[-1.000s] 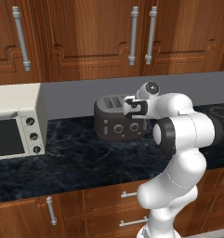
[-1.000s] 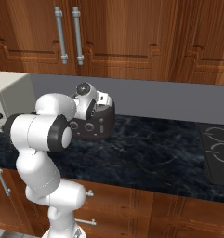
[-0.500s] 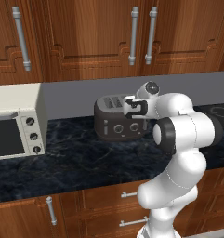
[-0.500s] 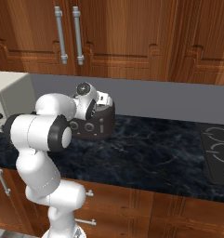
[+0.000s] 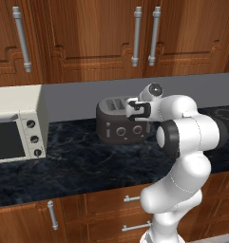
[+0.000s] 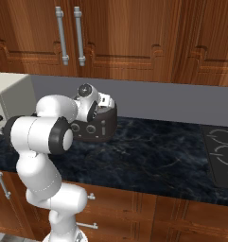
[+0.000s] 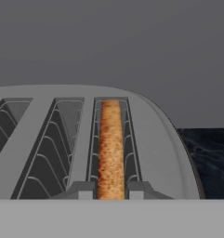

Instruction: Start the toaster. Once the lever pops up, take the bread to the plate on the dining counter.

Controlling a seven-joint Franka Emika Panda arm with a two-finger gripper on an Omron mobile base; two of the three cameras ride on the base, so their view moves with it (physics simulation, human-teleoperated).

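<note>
Hovering over the toaster (image 5: 119, 120), we keep our gripper's fingers apart, holding nothing; the bread (image 7: 109, 148) sits down in the rightmost slot.

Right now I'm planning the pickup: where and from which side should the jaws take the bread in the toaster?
Grip the bread by its top edge, coming straight down from above. It stands upright in a narrow slot of the toaster, so likely just that edge is reachable, jaws across its thin faces.
</note>
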